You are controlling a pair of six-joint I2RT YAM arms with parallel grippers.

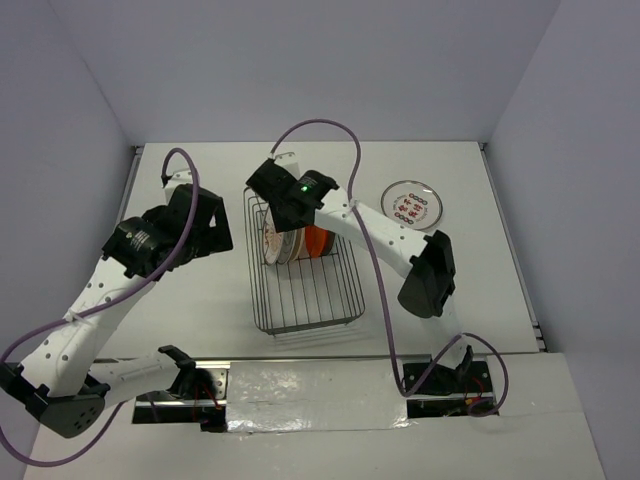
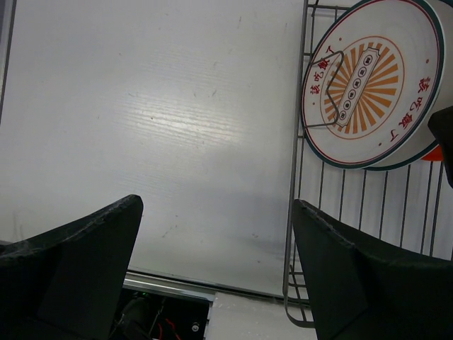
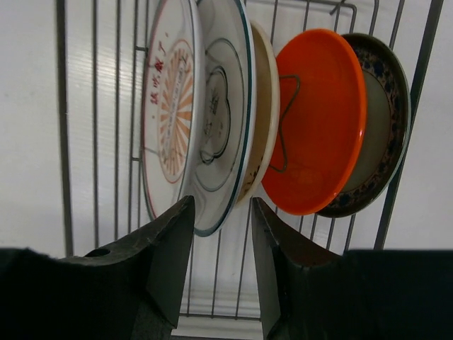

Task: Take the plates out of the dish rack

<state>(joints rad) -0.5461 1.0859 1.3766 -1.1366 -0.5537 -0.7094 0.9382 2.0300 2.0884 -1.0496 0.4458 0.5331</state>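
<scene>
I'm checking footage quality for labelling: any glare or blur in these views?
Top view: even light, glare on the shiny strip at the near edge. Left wrist: a soft sheen on the table, sunburst plate print sharp. Right wrist: orange plate crisp, rack wires readable.

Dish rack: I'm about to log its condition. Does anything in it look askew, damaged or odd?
Nothing looks damaged or spilled. The one oddity: the sunburst plate, teal-rimmed plate and cream plate lean bunched against one another in the dish rack, overlapping at their rims rather than standing evenly spaced.
</scene>
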